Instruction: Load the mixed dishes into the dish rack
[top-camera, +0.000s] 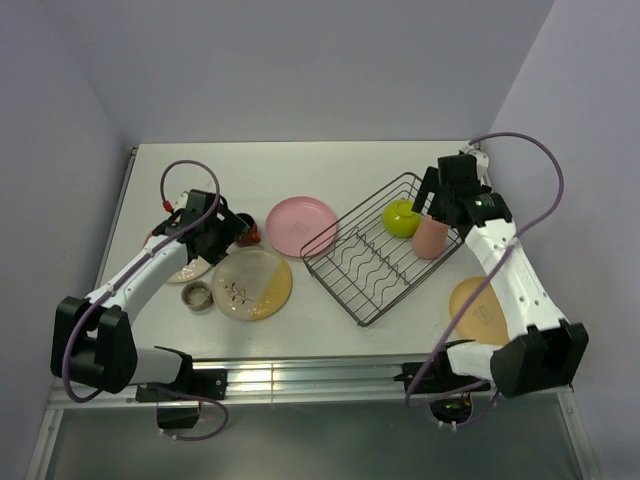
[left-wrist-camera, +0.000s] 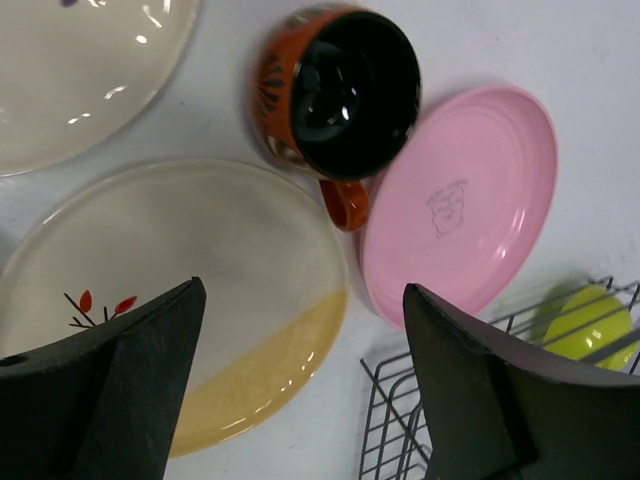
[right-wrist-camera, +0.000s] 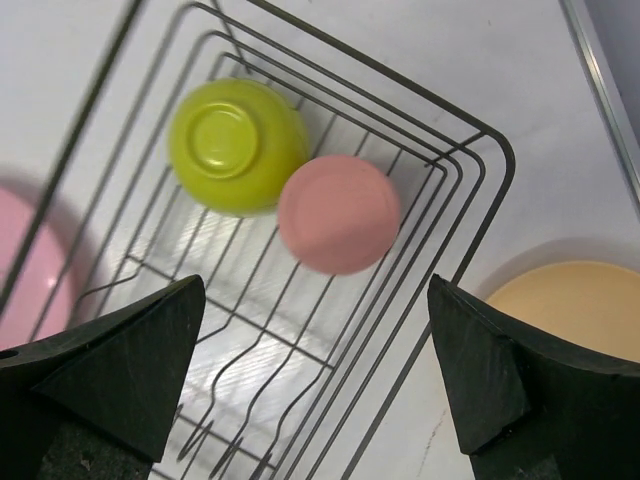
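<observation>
The black wire dish rack (top-camera: 352, 268) stands right of centre, holding an upside-down lime-green bowl (top-camera: 401, 217) and an upside-down salmon cup (top-camera: 431, 238). My right gripper (top-camera: 440, 195) is open and empty above them; its wrist view shows the bowl (right-wrist-camera: 235, 145), the cup (right-wrist-camera: 338, 212) and the gripper (right-wrist-camera: 315, 290). My left gripper (top-camera: 233, 231) is open and empty over the dark red-brown mug (left-wrist-camera: 340, 95), between the pink plate (left-wrist-camera: 465, 200) and the twig-patterned plate (left-wrist-camera: 190, 290); in its own view the gripper (left-wrist-camera: 302, 300) hovers over that plate's edge. A cream plate (left-wrist-camera: 80, 70) lies partly under the left arm.
A small grey cup (top-camera: 197, 295) sits left of the twig-patterned plate (top-camera: 252, 283). An orange plate (top-camera: 472, 310) lies right of the rack, partly under the right arm. The pink plate (top-camera: 301, 222) nearly touches the rack's left corner. Walls close in the back and sides.
</observation>
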